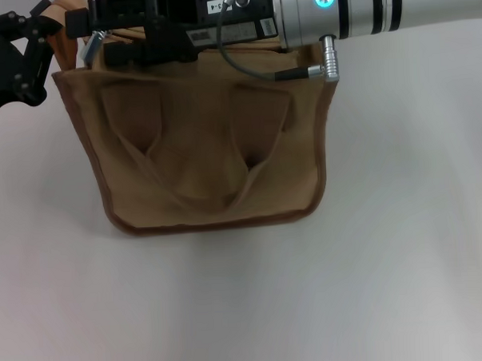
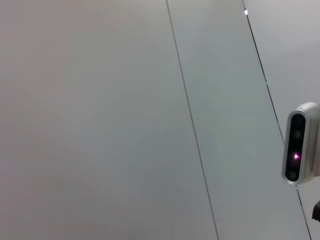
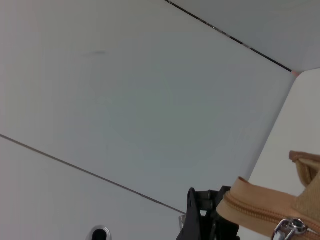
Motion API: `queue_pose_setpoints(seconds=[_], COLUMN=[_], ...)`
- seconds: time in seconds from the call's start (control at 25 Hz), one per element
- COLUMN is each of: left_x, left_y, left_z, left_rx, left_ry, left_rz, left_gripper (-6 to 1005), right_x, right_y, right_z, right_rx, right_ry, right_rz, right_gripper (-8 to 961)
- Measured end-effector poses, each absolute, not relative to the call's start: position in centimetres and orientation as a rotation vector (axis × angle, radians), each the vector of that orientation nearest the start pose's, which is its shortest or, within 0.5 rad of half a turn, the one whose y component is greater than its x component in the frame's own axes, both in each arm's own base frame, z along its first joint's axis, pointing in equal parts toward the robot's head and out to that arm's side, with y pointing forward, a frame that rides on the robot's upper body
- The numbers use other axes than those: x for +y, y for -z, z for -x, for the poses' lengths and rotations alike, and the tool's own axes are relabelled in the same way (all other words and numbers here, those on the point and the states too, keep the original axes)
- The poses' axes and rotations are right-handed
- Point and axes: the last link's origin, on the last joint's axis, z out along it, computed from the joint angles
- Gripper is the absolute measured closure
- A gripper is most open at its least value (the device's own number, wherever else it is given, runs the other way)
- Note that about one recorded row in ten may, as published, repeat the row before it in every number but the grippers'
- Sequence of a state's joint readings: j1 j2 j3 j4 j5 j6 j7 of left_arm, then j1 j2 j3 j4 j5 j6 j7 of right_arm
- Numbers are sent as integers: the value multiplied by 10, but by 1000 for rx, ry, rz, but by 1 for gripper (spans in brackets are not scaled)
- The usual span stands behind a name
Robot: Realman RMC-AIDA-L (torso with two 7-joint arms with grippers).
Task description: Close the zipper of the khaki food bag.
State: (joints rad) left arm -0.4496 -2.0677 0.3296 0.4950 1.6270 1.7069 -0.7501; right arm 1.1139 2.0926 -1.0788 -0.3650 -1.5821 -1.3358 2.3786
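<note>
The khaki food bag stands upright on the white table, its front pocket and one loop handle facing me. My right arm reaches across its top from the right, and my right gripper is over the bag's top left end, where it hides the top panel. My left gripper is black and shut on the bag's top left corner. In the right wrist view the zipper runs along the tan top, with the silver slider at the picture's edge and the left gripper at the zipper's end.
The white table spreads in front of and to the right of the bag. A grey panelled wall stands behind it. A small white camera unit shows in the left wrist view.
</note>
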Motion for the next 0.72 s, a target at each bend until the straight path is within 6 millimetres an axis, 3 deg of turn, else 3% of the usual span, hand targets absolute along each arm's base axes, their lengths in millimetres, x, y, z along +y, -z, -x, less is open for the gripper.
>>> queue_pose_setpoints(seconds=[0.72], left_x=[316], left_y=[-65], left_z=[274], left_rx=[-58], left_ry=[1093], left_rz=[2068], left_gripper=[936], right_x=[404], right_y=[73], right_z=[-43], right_rx=[1723], right_ry=[-907], right_rz=[2786], right_gripper=[166])
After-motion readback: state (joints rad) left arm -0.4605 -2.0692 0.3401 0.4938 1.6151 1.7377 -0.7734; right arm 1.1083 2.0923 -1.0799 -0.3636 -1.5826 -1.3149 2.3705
